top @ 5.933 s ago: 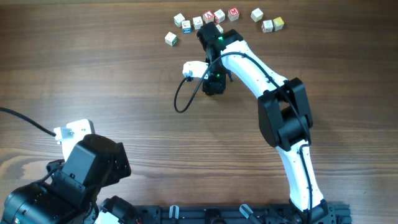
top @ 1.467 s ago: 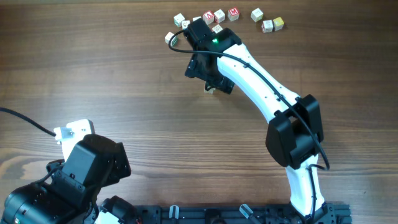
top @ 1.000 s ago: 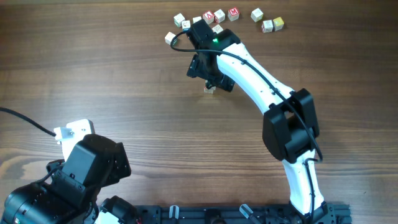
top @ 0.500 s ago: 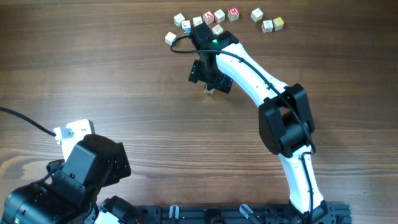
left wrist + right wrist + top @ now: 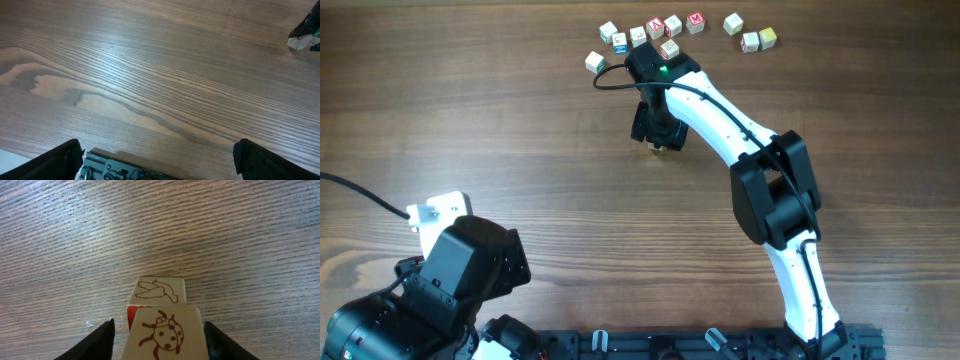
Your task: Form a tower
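Wooden ladybird cube [image 5: 165, 332] is bracketed by jaws of the right gripper [image 5: 159, 336], grip not discernible; left gripper [image 5: 162, 160] is spread open.

A brown wood-grain table [image 5: 470, 120] fills every view, evenly lit with soft glare.

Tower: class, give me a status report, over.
Left fingers open, empty. Right fingers flank ladybug cube, grip unclear. Bird cube just behind it; stacking unclear. Loose cubes sit apart, farther back.
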You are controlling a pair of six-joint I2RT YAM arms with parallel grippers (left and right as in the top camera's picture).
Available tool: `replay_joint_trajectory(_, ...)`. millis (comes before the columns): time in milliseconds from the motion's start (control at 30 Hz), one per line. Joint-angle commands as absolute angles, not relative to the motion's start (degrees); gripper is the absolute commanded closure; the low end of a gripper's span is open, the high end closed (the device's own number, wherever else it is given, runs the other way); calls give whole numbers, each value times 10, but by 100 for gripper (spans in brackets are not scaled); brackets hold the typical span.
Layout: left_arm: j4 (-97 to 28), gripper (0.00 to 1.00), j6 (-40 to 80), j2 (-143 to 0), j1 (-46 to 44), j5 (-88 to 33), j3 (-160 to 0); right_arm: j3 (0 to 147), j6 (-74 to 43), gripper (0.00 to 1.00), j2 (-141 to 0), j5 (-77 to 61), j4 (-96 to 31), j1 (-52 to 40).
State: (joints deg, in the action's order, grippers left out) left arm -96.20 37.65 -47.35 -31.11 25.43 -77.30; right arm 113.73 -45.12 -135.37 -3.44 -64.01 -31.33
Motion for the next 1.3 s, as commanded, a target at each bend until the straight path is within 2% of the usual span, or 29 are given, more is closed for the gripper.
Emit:
replay_joint_trajectory(0,-961,0,382,-473,-309,255,-773,1139,-444,47,-1362,-34,-642,-311)
replay_joint_trajectory(433,-961,0,382,-473,-309,255,-773,1139,-427,62,-1362,-29,-659,-311)
replay_joint_trajectory(733,-961,0,382,-473,-309,255,-773,1139,-415,65,-1362,-28,-666,-311)
replay_joint_trajectory(867,-961,0,382,-473,-309,255,-773,1139,-389,64,-1362,-28,-669,-311)
replay_joint_trajectory(1000,-961,0,382,-473,-309,255,-773,1139,-367,48,-1362,-24,-669,-311)
replay_joint_trajectory(1067,-961,0,382,-473,-309,255,-773,1139,-359,45,-1362,-23,-669,-311)
replay_joint_trajectory(1267,-961,0,382,-473,-309,255,-773,1139,-330,46,-1362,-23,-662,-311)
